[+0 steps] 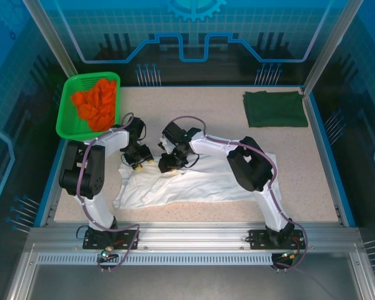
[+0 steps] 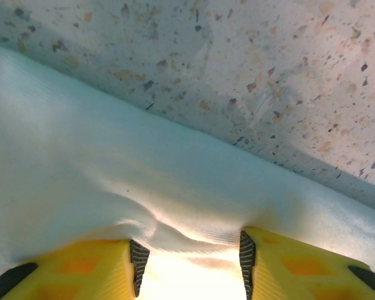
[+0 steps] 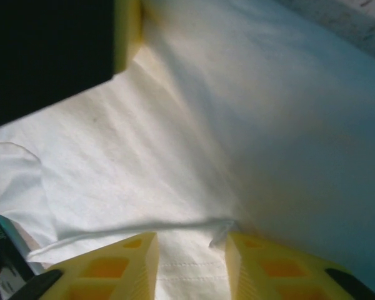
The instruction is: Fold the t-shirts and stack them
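Note:
The white t-shirt (image 1: 200, 184) lies spread and wrinkled on the table between the two arms. Both grippers are down on its far left edge, close together. My left gripper (image 1: 140, 164) is open, and in its wrist view a soft ridge of the white t-shirt (image 2: 112, 169) bulges between the parted fingers of that gripper (image 2: 190, 247). My right gripper (image 1: 169, 164) is open too; its wrist view shows a raised hem fold of the white t-shirt (image 3: 175, 125) at the tips of the gripper (image 3: 190, 240), with flat cloth below the gap. The dark green t-shirt (image 1: 275, 108) lies folded at the far right.
A green mesh basket (image 1: 65, 115) holding orange cloth (image 1: 97, 103) stands at the far left. Speckled table (image 2: 237, 62) runs beyond the shirt's edge. A black and yellow part of the other arm (image 3: 50, 56) hangs close at the right wrist view's upper left.

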